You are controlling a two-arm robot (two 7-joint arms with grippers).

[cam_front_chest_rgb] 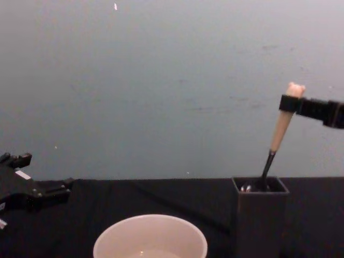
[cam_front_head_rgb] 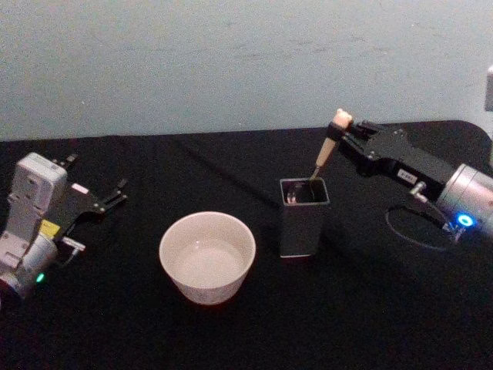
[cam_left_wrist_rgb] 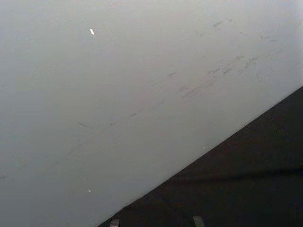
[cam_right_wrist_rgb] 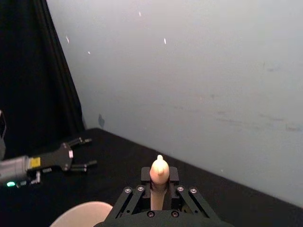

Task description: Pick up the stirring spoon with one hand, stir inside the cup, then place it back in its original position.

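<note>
The stirring spoon [cam_front_head_rgb: 328, 146] stands tilted in the dark grey square holder [cam_front_head_rgb: 303, 220], its bear-head top [cam_front_chest_rgb: 294, 89] up and its dark shaft [cam_front_chest_rgb: 266, 167] reaching inside. My right gripper [cam_front_head_rgb: 343, 137] is shut on the beige handle just under the bear head; the right wrist view shows the handle [cam_right_wrist_rgb: 159, 177] between its fingers. The cream cup [cam_front_head_rgb: 207, 257] sits left of the holder, nearer me, also seen in the chest view as a rim [cam_front_chest_rgb: 150, 241]. My left gripper [cam_front_head_rgb: 115, 193] rests open at the far left of the table, holding nothing.
A black cloth [cam_front_head_rgb: 347, 324] covers the table, with a pale wall [cam_front_head_rgb: 231, 62] behind. A dark crease [cam_front_head_rgb: 223, 173] runs across the cloth behind the cup toward the holder. A looped cable [cam_front_head_rgb: 408, 223] lies by the right arm.
</note>
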